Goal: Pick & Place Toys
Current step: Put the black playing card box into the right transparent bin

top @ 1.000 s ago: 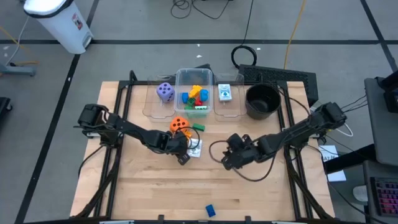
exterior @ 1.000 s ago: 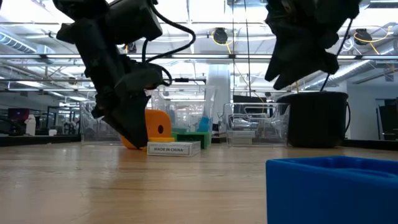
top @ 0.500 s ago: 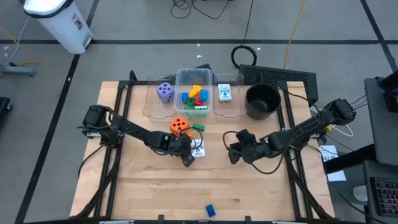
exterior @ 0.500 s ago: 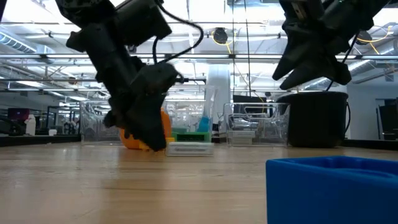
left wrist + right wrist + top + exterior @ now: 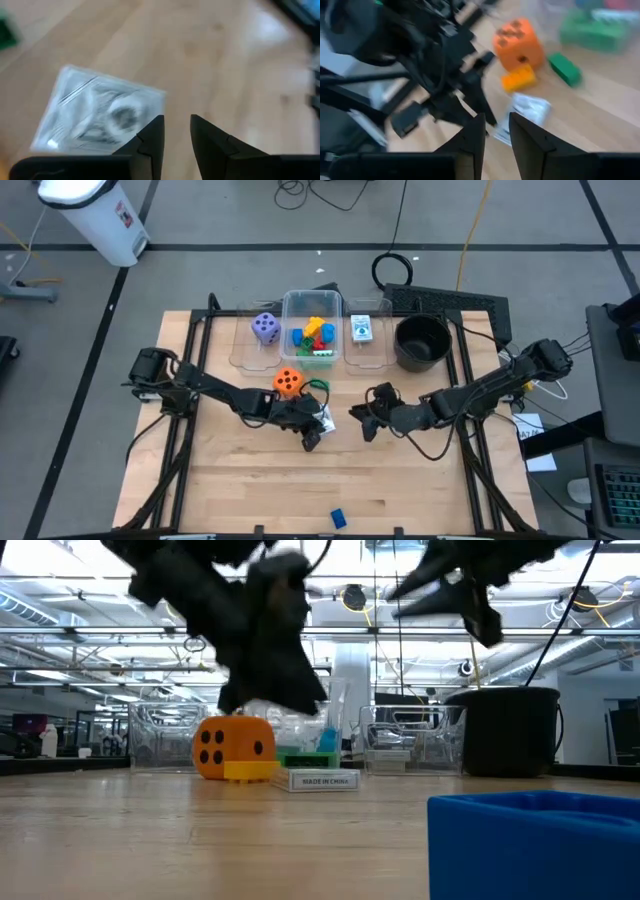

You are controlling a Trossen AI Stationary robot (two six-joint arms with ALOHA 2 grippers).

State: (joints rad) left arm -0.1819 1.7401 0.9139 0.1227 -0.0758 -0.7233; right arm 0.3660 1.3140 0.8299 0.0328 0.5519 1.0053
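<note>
- I see a black round pot (image 5: 421,341) at the table's far right, just beside the clear tubs (image 5: 312,329).
- Wooden table (image 5: 240,480), black frame rails along both sides.
- White bin (image 5: 97,215) on the grey floor, far left.
- Coiled black cable (image 5: 395,269) behind the table; a yellow cable (image 5: 472,225) crosses the floor.

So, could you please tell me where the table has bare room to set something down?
Bare wood runs along the near edge, on both sides of the lone blue block, and in the corners outside both arms. It is crowded mid-table: the orange die, green block and white card lie around the left pincer, with the right pincer close by.
</note>
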